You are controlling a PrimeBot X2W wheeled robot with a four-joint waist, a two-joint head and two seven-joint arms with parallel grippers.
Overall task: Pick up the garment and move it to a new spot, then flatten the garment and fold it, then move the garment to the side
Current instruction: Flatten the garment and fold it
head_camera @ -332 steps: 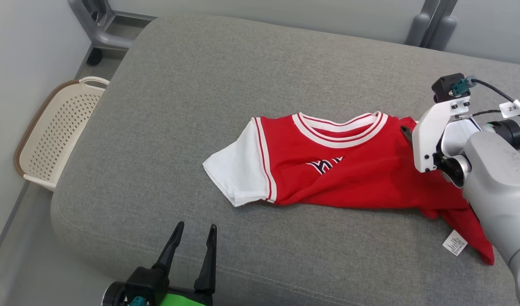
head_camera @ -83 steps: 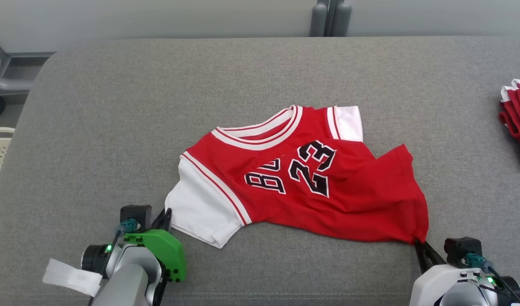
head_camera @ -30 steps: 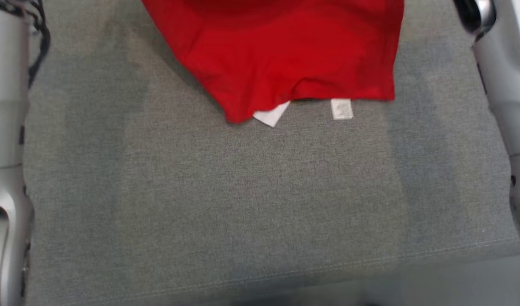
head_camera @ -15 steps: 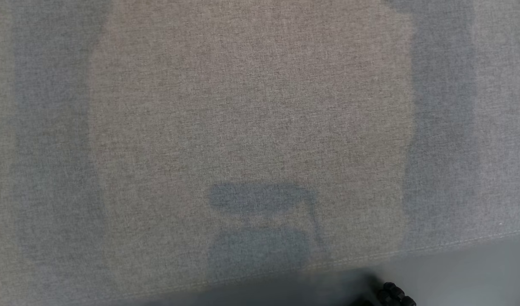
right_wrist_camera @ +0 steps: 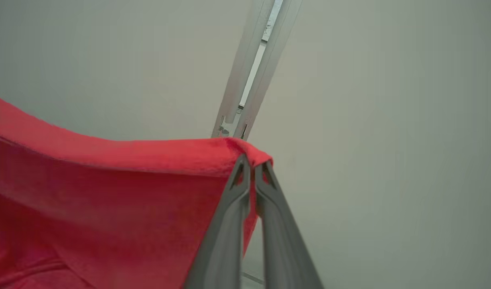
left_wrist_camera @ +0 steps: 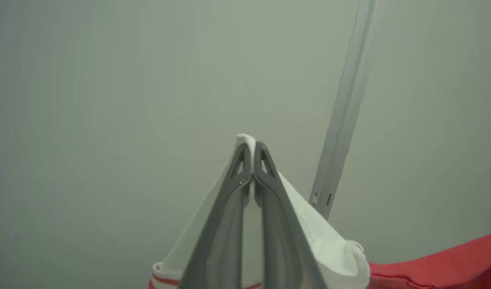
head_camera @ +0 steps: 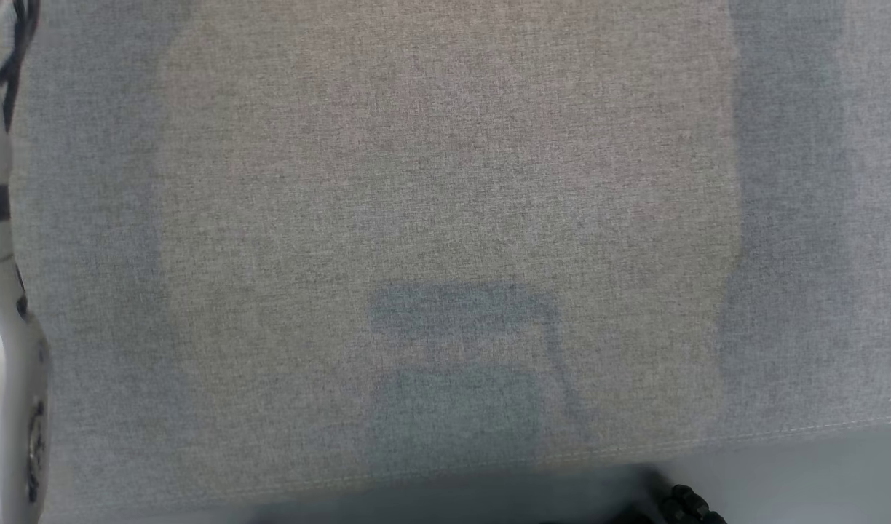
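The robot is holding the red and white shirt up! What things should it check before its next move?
1. Left end effector shut on the white sleeve: ok.
2. Right end effector shut on the red edge of the garment: ok.
3. Cloth spans between the two grips without slipping out: ok.
4. Garment hangs with no twist or bunching lower down: cannot tell.
5. Gray cushion lies under the head camera as a place to lay it: ok.
6. How high the garment hangs above the cushion: cannot tell.
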